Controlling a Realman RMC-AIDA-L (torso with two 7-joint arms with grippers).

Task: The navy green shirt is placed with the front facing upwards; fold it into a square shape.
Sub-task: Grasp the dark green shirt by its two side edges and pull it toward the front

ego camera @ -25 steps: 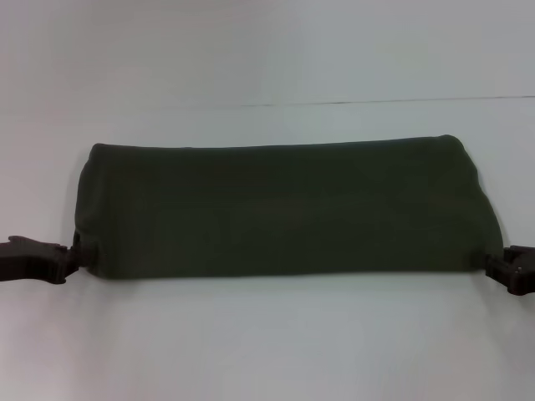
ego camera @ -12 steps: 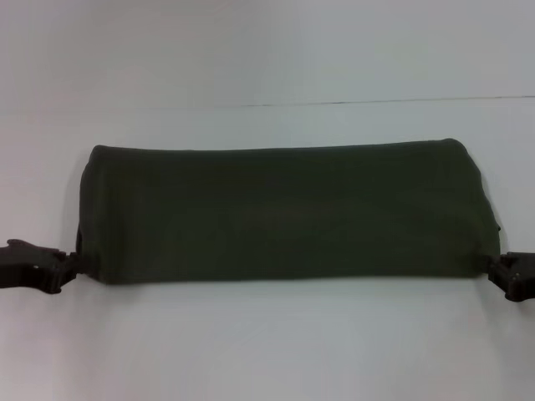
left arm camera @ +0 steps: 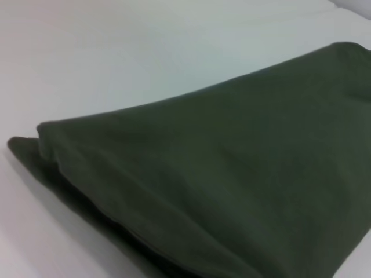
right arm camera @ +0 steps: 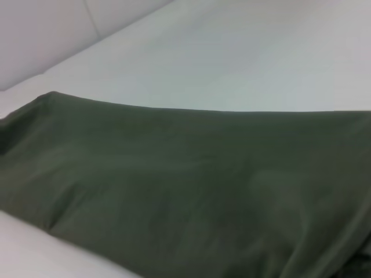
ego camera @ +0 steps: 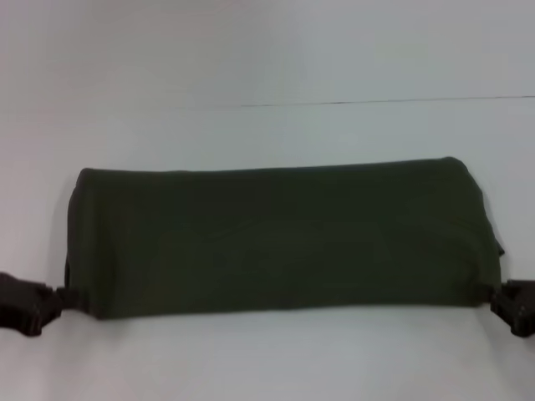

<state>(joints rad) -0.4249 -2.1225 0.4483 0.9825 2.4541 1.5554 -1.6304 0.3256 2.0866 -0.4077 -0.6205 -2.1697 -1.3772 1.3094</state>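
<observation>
The navy green shirt (ego camera: 276,238) lies across the white table as a long folded band, plain olive side up, with no lettering showing. My left gripper (ego camera: 63,298) is shut on its near left corner. At the near right corner my right gripper (ego camera: 493,294) pinches the cloth too. The left wrist view shows the shirt (left arm camera: 232,185) rising in stacked layers from that corner. The right wrist view shows the shirt (right arm camera: 185,191) stretching away as a smooth surface. Neither wrist view shows its own fingers.
The white table (ego camera: 267,359) carries only the shirt. A thin seam line (ego camera: 376,102) crosses the table behind the shirt. A raised pale edge (right arm camera: 46,35) borders the table in the right wrist view.
Both grippers have drawn back toward me, dragging the folded shirt's near edge with them. The whole band now lies closer to the table's front.
</observation>
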